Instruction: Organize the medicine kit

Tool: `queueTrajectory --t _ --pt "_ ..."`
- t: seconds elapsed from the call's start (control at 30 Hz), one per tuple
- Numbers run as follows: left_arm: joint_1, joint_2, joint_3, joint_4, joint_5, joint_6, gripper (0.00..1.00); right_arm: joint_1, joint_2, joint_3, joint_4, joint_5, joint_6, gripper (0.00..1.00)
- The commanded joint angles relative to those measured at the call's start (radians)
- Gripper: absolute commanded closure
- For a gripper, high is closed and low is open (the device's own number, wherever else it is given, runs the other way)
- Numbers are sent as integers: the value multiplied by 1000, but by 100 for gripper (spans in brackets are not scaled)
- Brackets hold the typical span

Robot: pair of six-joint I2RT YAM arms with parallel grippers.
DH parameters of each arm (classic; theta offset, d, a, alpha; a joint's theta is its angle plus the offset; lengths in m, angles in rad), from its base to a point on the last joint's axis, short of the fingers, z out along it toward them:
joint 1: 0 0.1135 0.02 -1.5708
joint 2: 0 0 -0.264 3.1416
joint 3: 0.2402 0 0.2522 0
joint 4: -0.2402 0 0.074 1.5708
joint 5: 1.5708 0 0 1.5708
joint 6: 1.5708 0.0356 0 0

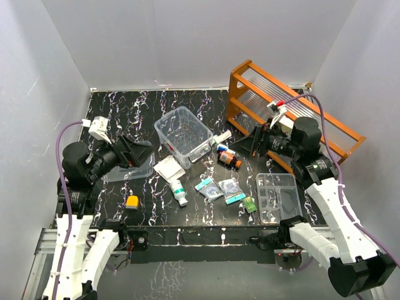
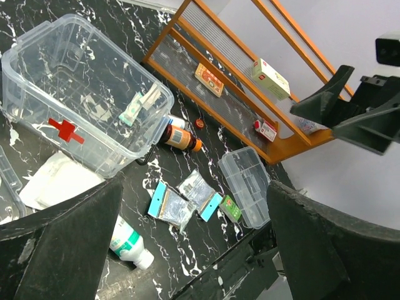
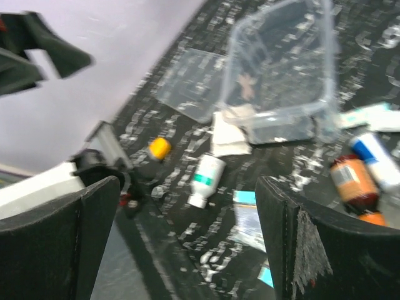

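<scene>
Clear plastic box (image 1: 184, 134) sits open mid surface (image 1: 125, 109), seemingly its lid (image 1: 122, 175) flat at left, tray (image 1: 277, 197) near right. Both pairs of my jaws stand spread, empty. Early sorting, I judge: next, pinch the brown bottle (image 1: 179, 192), drop it in.
</scene>
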Motion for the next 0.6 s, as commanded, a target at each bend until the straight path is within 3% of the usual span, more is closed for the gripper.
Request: queueTrajectory --t 0.0,0.3,0.57 --pt "6 8 -8 33 13 -18 1 27 5 -70 -31 263 -248 12" --pt "6 56 -38 139 2 -46 1 134 155 -166 66 596 -102 16" --pt "6 107 -94 231 -55 -22 1 244 376 -87 92 763 -197 17"
